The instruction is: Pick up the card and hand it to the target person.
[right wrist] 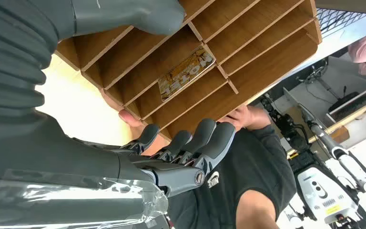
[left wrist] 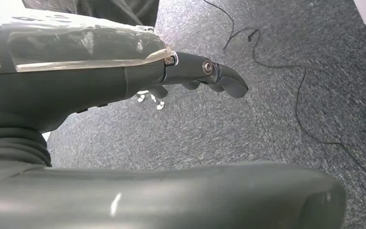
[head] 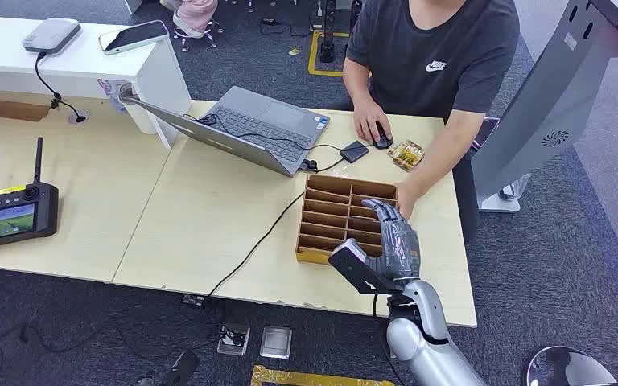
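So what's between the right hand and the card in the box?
Nothing solid: in the right wrist view the right hand hangs apart from the card, which lies in a slot of the box, with only divider edges between.

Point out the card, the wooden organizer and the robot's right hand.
card [right wrist: 187,72]: right wrist view, middle of its printed face, inside a slot.
wooden organizer [head: 328,185]: head view, far wall by the laptop.
right hand [head: 398,237]: head view, back of the hand, over the organizer's right side.

A yellow printed card lies flat in a wooden organizer slot.
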